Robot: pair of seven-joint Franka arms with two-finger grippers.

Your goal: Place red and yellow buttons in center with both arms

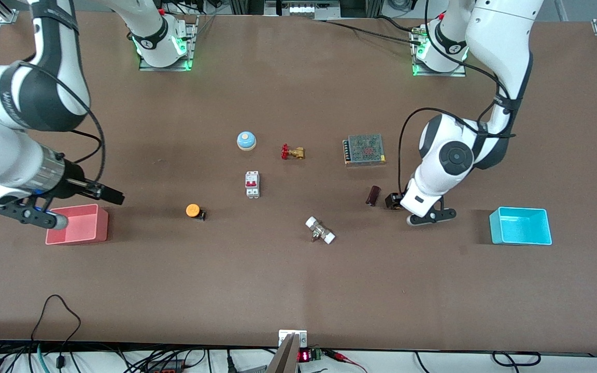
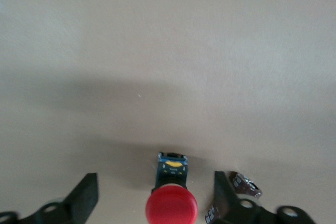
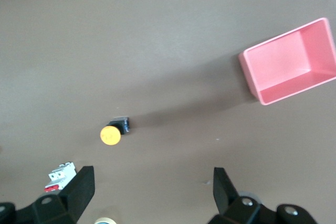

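Our left gripper [image 1: 395, 201], low on the worktop [image 1: 298, 280] at mid-frame, has wide, empty jaws flanking the red button [image 2: 170, 207], which may tip if they close off-centre; our right gripper [image 1: 113, 196], equally open and empty, hangs near the pink bin [image 1: 102, 224], well apart from the yellow button [image 1: 193, 210].

**Cut off, covered or unreadable**

In its wrist view, the left gripper [image 2: 156, 184] shows only two black fingers [image 2: 86, 198] running off the edge. That edge also clips the round cap of the red push-button [image 2: 171, 207] between them. A small shiny piece [image 2: 247, 184] beside one finger is too small to identify. The right gripper [image 3: 152, 177], at 9 o'clock of the table, is cropped likewise. One finger covers part of the white circuit breaker [image 3: 59, 174], and a pale round rim [image 3: 105, 220] is cut off. In the front view, the right arm overlaps a corner of the pink plastic bin [image 1: 88, 228]. The red digits of the small display [image 1: 303, 356] at 6 o'clock are unreadable.
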